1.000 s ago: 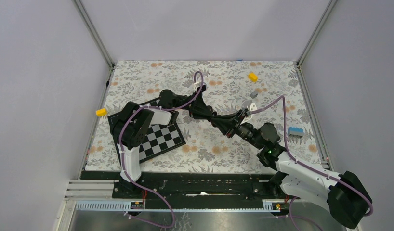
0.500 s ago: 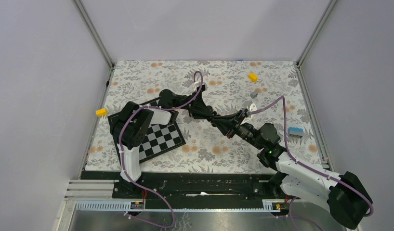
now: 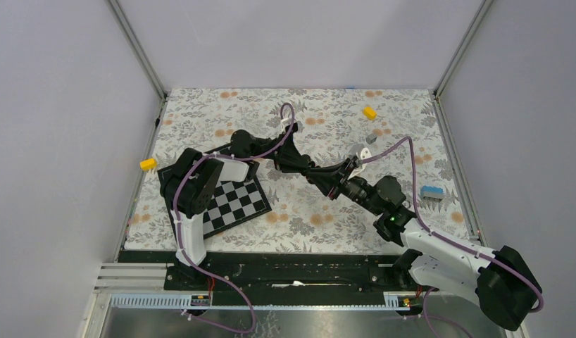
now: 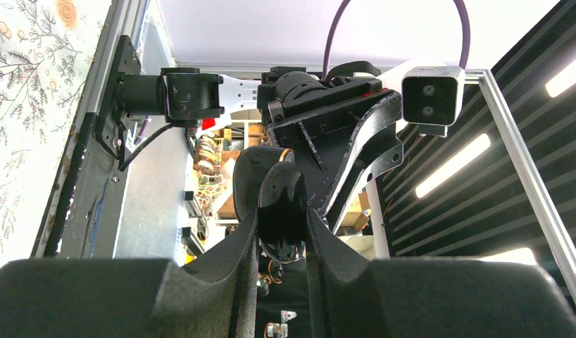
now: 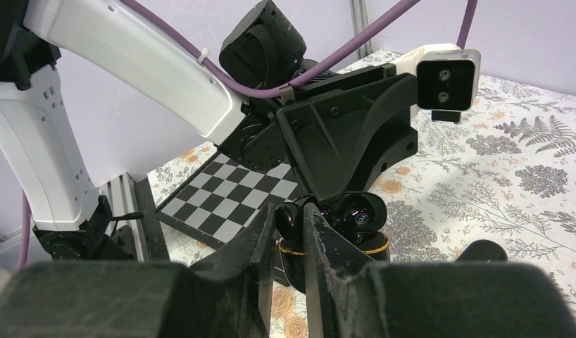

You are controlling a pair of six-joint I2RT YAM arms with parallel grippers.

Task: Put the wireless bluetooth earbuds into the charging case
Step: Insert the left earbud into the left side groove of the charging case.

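Above the middle of the flowered mat my two grippers meet tip to tip. My left gripper is shut on the charging case, a glossy black pebble with a gold rim, lid open. My right gripper is shut on one tiny black earbud, held at the case's opening on its left side. A second glossy rounded black shape sits in the open case; it looks like the other earbud. In the top view the left gripper and right gripper hide the case and the buds.
A checkerboard lies under the left arm. Yellow blocks lie at the left edge and far right. A grey block is just beyond the grippers, and a blue block lies at right.
Both grippers have shifted slightly up and left together, and the right arm has drawn in a little. Both grips are unchanged.
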